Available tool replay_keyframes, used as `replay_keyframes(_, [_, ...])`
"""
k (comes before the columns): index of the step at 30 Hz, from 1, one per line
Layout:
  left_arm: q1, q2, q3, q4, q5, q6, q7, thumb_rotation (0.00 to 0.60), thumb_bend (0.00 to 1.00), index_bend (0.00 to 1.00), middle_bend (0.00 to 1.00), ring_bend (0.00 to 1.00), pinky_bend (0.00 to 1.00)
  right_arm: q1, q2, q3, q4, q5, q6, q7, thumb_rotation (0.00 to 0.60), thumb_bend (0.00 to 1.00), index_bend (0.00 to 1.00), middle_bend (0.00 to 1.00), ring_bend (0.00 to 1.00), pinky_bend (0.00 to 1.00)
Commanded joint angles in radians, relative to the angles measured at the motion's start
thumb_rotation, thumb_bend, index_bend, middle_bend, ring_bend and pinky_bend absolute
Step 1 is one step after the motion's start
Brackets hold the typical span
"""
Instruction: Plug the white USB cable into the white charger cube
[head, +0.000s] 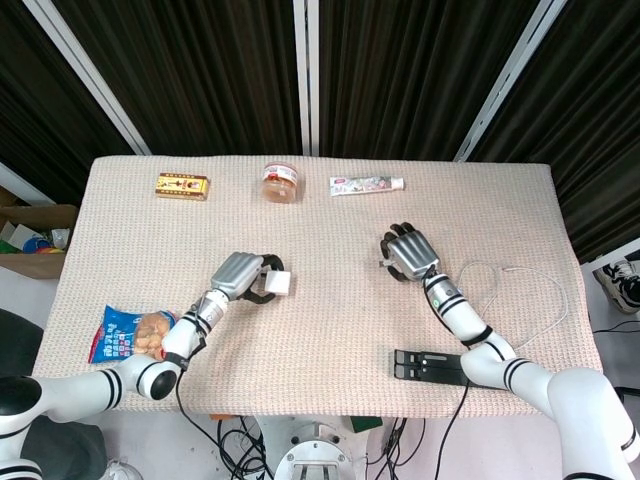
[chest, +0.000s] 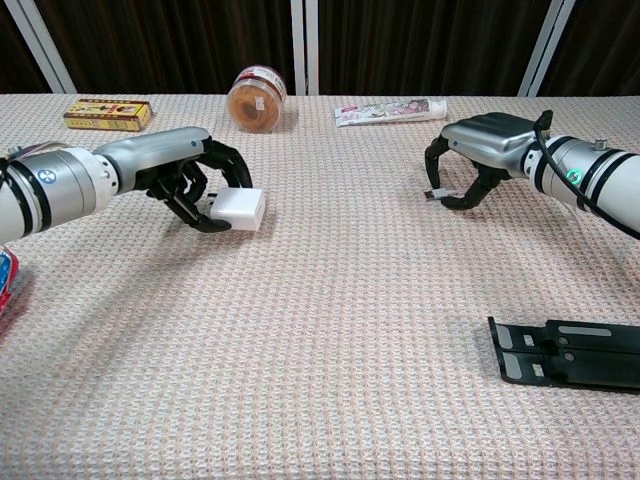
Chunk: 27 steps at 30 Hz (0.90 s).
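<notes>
The left hand (chest: 190, 180) grips the white charger cube (chest: 238, 209) low over the tabletop (chest: 330, 330). Well apart, the right hand (chest: 480, 155) pinches the plug of the white USB cable (chest: 432, 195). A black stand (chest: 565, 352) lies near the front right.

Each robot hand, left (chest: 190, 172) and right (chest: 478, 150), has a silver-grey back and black fingers; the white forearms carry black rings.
</notes>
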<state>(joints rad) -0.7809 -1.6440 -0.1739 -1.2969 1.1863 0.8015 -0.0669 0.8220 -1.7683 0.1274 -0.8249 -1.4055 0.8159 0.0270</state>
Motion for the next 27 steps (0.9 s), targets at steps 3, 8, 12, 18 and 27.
replay_keyframes(3, [0.002,0.002,0.003,0.0,0.004,0.0,-0.003,0.6,0.24,0.56,0.45,0.74,0.92,-0.001,-0.001,0.002,-0.002,0.009,-0.004,-0.009,0.6,0.36,0.57,0.37,0.16,0.2])
replay_keyframes(8, [0.003,0.0,0.004,0.005,0.006,0.0,-0.007,0.6,0.24,0.56,0.45,0.73,0.92,-0.002,-0.005,0.005,-0.001,0.015,-0.001,-0.019,0.6,0.41,0.61,0.38,0.17,0.2])
replay_keyframes(12, [0.005,0.004,0.004,0.002,0.01,0.002,-0.008,0.6,0.24,0.56,0.45,0.73,0.92,-0.005,0.001,0.013,-0.014,0.016,0.021,-0.022,0.6,0.46,0.63,0.39,0.17,0.2])
replay_keyframes(18, [0.006,0.038,-0.007,-0.031,0.005,0.004,-0.006,0.6,0.24,0.56,0.45,0.73,0.92,-0.013,0.058,0.028,-0.091,0.008,0.066,-0.009,0.6,0.54,0.65,0.44,0.2,0.23])
replay_keyframes(27, [-0.008,0.116,-0.045,-0.125,-0.024,0.001,0.014,0.6,0.24,0.56,0.45,0.73,0.92,-0.02,0.149,0.051,-0.237,0.042,0.054,-0.002,0.6,0.81,0.6,0.61,0.35,0.37])
